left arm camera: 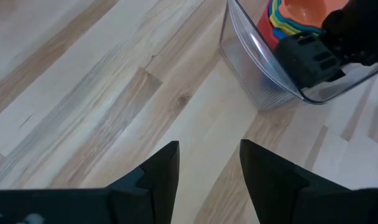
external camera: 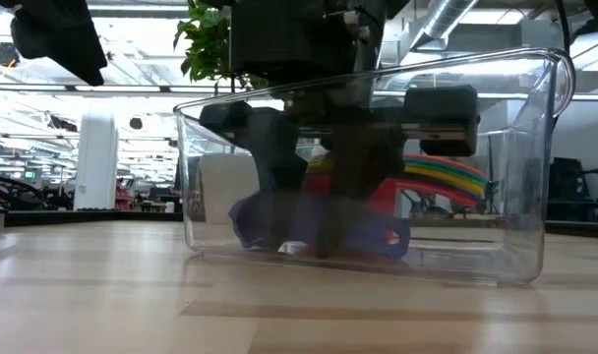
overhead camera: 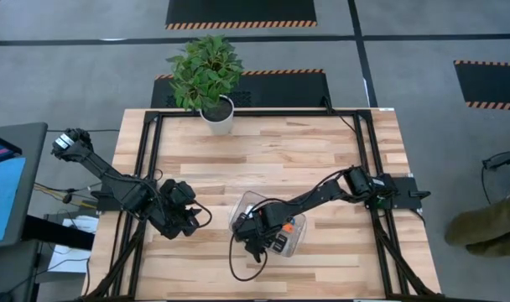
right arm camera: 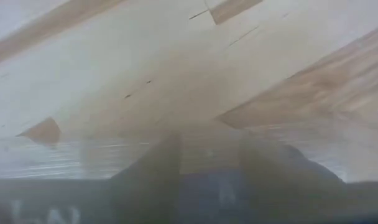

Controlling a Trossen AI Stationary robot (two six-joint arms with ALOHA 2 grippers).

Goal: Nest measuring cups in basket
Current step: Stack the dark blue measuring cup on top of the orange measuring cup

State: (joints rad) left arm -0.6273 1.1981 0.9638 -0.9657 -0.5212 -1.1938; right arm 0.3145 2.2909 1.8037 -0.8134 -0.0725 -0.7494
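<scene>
clear glossy plastic basket (external camera: 535, 177) (wood table (overhead camera: 263, 159))

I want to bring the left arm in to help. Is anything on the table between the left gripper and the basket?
Nothing visible. Only bare table lies between the open left gripper and the basket. The right gripper reaches into the basket, by the nested measuring cups.

No text can be read; perhaps faint marks in the right wrist view
</scene>
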